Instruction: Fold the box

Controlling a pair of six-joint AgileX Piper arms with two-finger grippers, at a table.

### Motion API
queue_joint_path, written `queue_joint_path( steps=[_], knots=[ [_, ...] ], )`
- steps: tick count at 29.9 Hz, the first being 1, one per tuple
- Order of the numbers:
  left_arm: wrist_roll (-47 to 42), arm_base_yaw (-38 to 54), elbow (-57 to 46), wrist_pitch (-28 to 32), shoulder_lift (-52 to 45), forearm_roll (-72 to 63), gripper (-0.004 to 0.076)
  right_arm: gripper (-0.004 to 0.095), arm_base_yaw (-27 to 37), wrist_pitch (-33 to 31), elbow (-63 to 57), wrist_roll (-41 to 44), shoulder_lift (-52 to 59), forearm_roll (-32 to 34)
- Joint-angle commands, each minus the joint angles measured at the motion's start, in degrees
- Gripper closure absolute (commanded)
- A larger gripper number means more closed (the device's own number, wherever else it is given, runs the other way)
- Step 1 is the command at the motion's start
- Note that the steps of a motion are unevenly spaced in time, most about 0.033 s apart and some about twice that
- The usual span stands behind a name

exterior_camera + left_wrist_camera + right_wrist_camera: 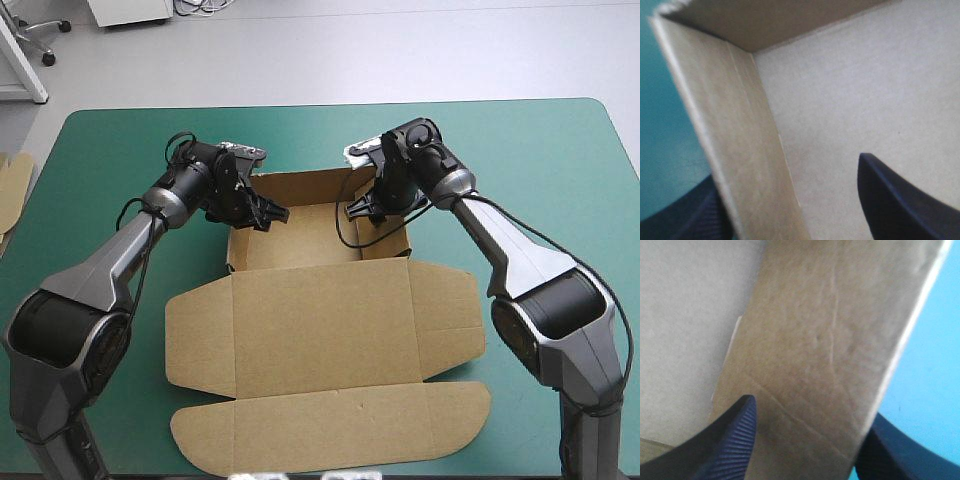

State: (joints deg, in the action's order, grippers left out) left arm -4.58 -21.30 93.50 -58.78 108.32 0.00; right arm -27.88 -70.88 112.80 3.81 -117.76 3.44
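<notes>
Work looks about half done: the one box (320,320), mid-table (560,170), has its far and side walls raised into a tray, while lid and flaps lie flat toward the near edge. One spare board (14,185) shows at the table's left edge. Two grippers: the left gripper (268,213) straddles the left wall and the right gripper (362,208) the right wall, each with fingers apart, one inside and one outside.
</notes>
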Motion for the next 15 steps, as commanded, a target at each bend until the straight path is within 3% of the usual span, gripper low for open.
queue_joint_path(
  steps=[1,15],
  knots=[
    [-0.18,-0.32,5.03,1.43,-4.79,1.94,0.0248,0.0394,0.09,-0.61,5.84,0.11,3.70,1.70],
    [-0.18,-0.32,14.68,-8.79,-8.14,7.53,0.0248,0.0394,0.09,-0.61,10.41,0.11,15.29,3.14]
  ],
)
